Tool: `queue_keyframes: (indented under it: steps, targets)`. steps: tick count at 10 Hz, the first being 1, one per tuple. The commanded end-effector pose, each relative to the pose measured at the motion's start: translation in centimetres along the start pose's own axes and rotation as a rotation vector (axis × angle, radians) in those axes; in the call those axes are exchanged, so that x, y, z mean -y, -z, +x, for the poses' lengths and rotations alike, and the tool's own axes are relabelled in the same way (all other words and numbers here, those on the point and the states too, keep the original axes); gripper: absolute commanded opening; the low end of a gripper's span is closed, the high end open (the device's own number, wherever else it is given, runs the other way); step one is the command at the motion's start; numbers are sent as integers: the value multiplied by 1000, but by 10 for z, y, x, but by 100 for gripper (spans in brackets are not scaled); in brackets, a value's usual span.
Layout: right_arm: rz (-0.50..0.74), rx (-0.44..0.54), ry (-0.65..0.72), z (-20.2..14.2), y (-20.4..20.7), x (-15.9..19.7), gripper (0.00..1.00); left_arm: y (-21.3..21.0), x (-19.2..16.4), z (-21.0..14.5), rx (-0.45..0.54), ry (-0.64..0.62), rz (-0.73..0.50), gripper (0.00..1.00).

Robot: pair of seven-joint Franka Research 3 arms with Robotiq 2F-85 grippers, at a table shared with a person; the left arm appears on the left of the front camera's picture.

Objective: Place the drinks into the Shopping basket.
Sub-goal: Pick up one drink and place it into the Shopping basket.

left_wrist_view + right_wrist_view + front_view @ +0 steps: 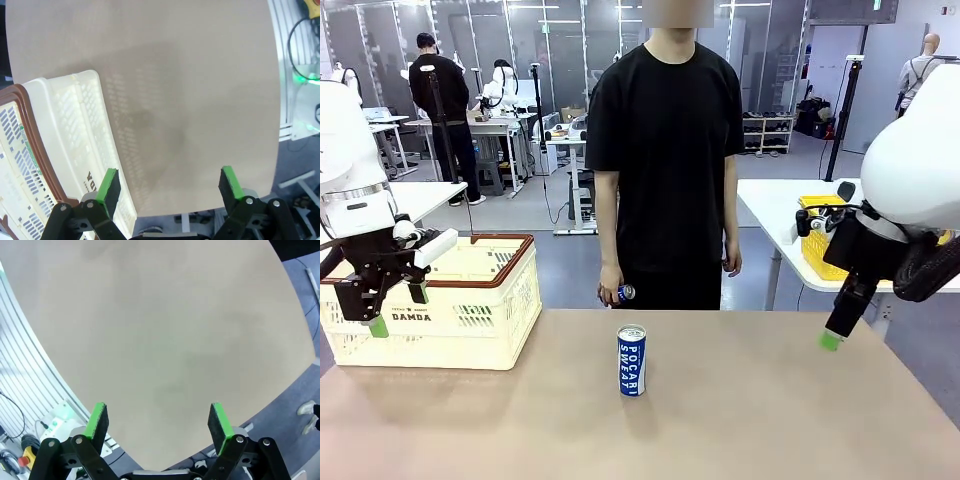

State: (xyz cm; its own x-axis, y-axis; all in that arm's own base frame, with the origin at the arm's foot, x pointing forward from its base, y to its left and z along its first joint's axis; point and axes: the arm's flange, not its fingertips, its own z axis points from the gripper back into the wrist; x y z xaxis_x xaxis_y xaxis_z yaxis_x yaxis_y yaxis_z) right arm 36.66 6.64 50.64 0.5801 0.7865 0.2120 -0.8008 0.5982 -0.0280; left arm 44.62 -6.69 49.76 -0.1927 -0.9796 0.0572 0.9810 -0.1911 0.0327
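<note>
Front: a blue-and-white Pocari Sweat metal can (632, 360) stands at the middle of the tan table (770, 420), not yet in the cream slotted plastic basket (490, 320) at its left edge. Left wrist: left gripper (169, 184) spread wide, empty, by the basket. Right wrist: right gripper (157, 420) likewise.

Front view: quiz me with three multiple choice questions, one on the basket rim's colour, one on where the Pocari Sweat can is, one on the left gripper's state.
1. The rim of the Shopping basket is: A brown, B green, C blue.
2. The Pocari Sweat can stands: A inside the basket, B on the table, C on the floor.
3. The left gripper is: A open and empty, B shut on the can, C shut on a handle.
Answers: 1 A, a brown band tops the cream walls. 2 B, upright on the table, apart from the basket. 3 A, green pads wide apart, nothing between.
</note>
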Motion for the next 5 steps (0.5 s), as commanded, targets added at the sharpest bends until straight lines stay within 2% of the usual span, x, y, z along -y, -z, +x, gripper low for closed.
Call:
queue_keyframes:
  steps: [1, 2, 5]
  targets:
    - [-10, 59, 54, 3, 10, 2, 100, -1, 0, 2, -14, -15, 2, 100]
    - [0, 0, 0, 0, 0, 0, 100, -1, 0, 2, -14, -15, 2, 100]
    - [0, 0, 0, 0, 0, 0, 100, 0, 0, 0, 0, 0, 0, 100]
